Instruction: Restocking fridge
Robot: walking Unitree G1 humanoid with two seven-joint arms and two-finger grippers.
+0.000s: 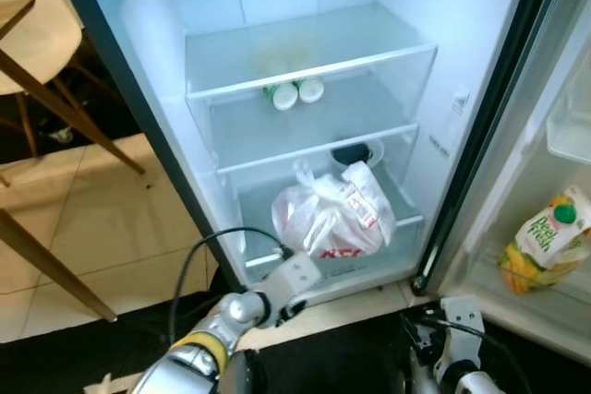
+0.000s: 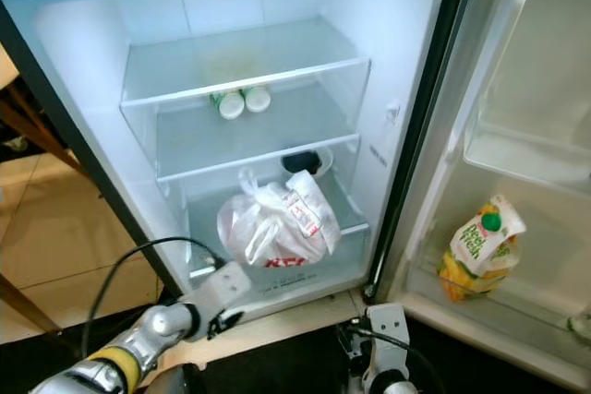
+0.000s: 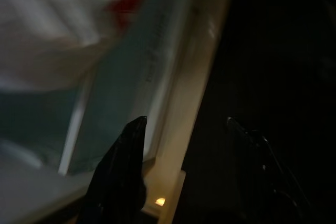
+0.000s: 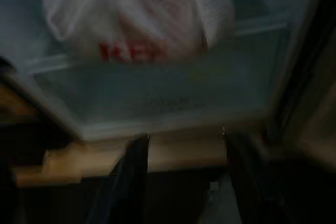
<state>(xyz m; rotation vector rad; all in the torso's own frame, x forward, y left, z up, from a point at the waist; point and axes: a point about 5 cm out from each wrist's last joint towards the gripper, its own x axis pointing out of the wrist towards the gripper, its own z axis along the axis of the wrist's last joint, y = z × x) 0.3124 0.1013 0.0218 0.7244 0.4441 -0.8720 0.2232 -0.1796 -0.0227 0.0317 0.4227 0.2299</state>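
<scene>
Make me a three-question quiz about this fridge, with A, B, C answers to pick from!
1. Where is the white plastic bag?
A. On the top shelf
B. In the bottom compartment of the fridge
C. In the door rack

2. How many small green-and-white bottles lie on the middle shelf?
A. Two
B. Four
C. Six

3. What state is the fridge door in?
A. Shut
B. Open
C. Taken off

Answers: 1 B, the bag sits low, behind the clear front panel. 2 A, two bottles lie side by side. 3 B, the door is swung open, with a juice carton in its rack.
</scene>
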